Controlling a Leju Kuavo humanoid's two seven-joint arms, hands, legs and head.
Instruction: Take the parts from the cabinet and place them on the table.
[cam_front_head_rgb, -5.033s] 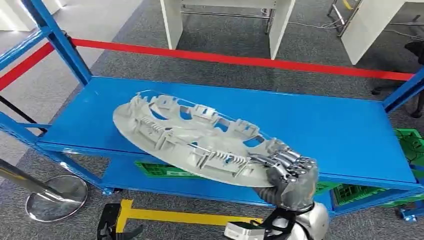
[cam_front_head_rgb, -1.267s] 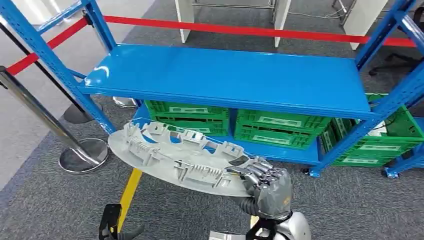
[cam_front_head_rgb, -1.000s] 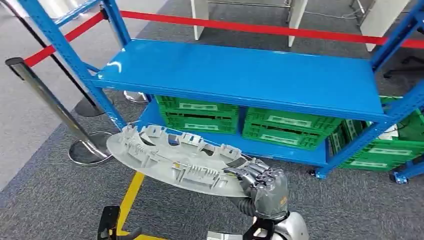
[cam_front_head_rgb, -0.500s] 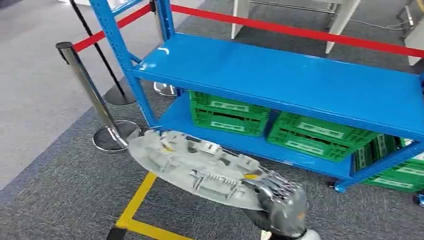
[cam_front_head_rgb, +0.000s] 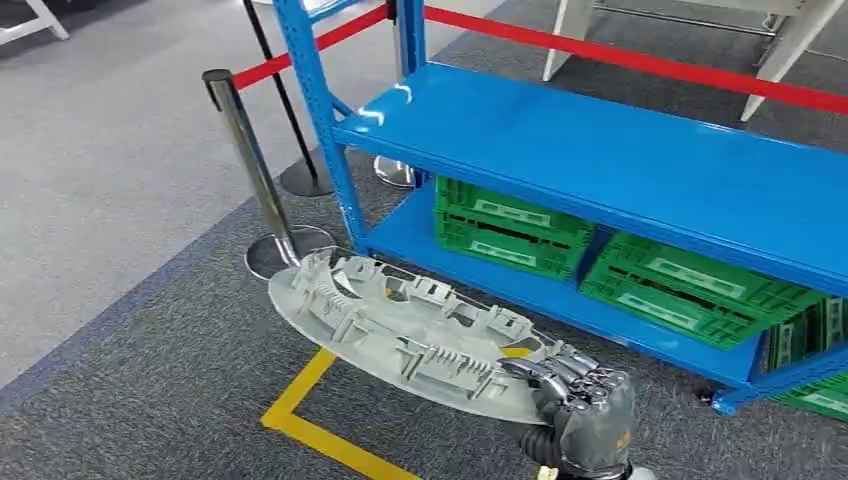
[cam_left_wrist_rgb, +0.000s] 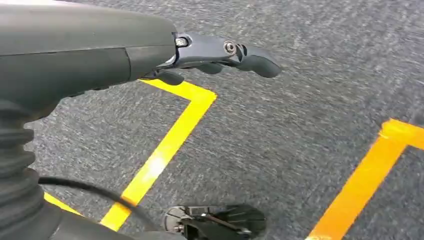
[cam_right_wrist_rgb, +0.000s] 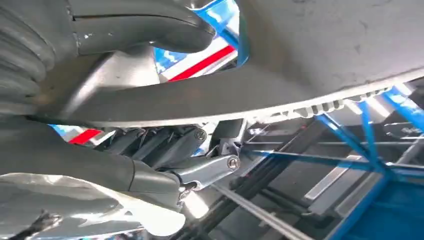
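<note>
one grey part (cam_front_head_rgb: 400, 330) gripped by right hand (cam_front_head_rgb: 585, 405), left hand (cam_left_wrist_rgb: 220, 52) seemingly empty, fingers apart

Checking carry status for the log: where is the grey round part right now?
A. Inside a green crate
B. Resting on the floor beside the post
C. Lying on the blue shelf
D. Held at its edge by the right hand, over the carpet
D: the right hand grips the rim of the grey round part, which hangs above the carpet, clear of the blue shelf.
</note>
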